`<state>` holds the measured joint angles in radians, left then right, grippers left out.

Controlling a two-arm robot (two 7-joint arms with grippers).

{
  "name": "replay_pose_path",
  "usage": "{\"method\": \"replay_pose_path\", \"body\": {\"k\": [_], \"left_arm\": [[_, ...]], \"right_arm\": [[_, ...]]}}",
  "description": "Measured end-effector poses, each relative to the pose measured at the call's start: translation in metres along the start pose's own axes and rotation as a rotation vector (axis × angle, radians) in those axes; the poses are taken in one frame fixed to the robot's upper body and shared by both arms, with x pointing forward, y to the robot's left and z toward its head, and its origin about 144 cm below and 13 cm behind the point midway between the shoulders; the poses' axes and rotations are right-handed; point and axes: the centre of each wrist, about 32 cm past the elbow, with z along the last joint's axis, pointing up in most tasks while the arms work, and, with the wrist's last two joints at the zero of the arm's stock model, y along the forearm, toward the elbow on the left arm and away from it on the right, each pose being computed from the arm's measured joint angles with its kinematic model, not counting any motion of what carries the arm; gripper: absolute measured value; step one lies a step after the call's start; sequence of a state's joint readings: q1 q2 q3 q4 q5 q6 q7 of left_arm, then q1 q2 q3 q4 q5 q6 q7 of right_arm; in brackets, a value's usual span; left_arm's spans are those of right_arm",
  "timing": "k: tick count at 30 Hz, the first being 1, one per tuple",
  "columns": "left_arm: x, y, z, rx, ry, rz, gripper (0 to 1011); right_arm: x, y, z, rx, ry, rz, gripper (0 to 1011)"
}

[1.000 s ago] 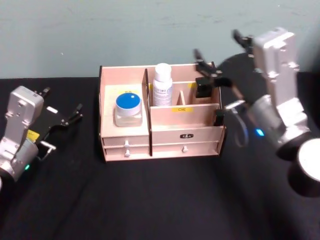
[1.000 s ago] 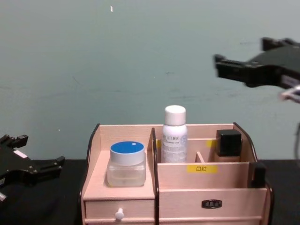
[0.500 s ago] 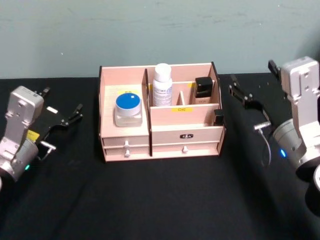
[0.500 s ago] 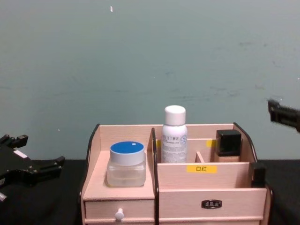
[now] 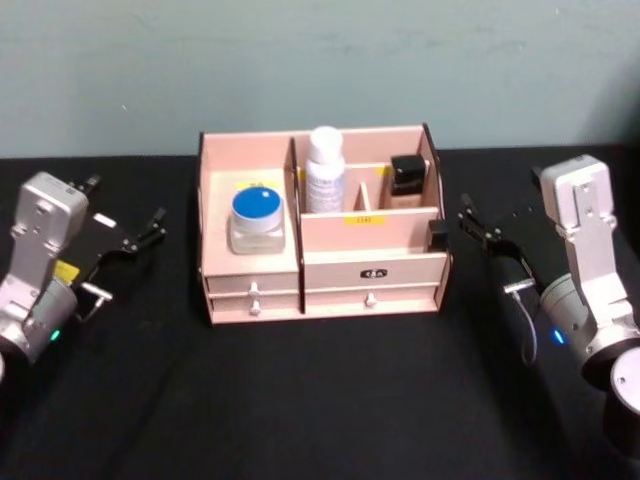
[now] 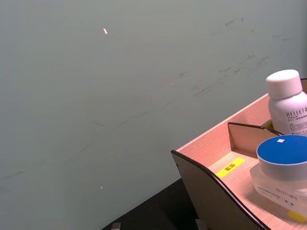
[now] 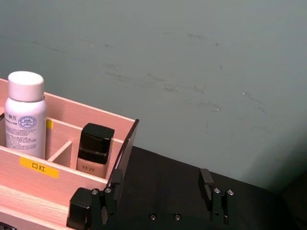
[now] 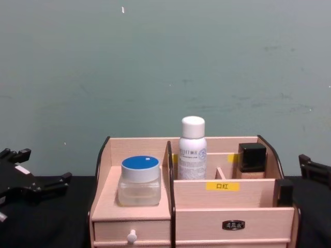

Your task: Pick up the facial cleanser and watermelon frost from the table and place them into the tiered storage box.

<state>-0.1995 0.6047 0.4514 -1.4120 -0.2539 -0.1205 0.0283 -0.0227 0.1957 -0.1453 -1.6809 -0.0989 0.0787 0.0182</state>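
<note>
The tiered storage box (image 5: 400, 270) (image 8: 243, 209) (image 7: 57, 187) (image 6: 211, 201) stands mid-table. A white bottle (image 5: 325, 175) (image 8: 192, 150) (image 7: 25, 120) (image 6: 288, 103) stands upright in its back middle compartment. Upright in the back right one is a beige bottle with a black cap (image 5: 406, 180) (image 8: 252, 160) (image 7: 94, 148). Which of them is the facial cleanser or the watermelon frost I cannot tell. My right gripper (image 5: 505, 205) (image 7: 160, 184) is open and empty, low beside the box's right wall. My left gripper (image 5: 125, 205) (image 8: 41, 168) rests open at the left, apart from the box.
A clear jar with a blue lid (image 5: 258, 218) (image 8: 139, 181) (image 6: 283, 163) sits on the box's left shelf. A small black item (image 5: 437, 235) (image 8: 283, 192) stands at the box's front right corner. Black cloth (image 5: 320, 400) covers the table; a grey-green wall is close behind.
My right gripper has left its spot above the box's back right compartment, swinging right and down to beside the box. The black-capped bottle stays in place. The left arm has not moved.
</note>
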Motion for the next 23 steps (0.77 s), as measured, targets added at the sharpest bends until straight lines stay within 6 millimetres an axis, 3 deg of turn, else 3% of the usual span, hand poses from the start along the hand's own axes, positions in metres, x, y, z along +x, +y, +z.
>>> {"method": "replay_pose_path", "body": {"k": [23], "left_arm": [[0.0000,0.0000,0.0000,0.000,0.000,0.000,1001]], "right_arm": [[0.0009,0.0002,0.0027,0.009,0.002,0.000,1002]]}}
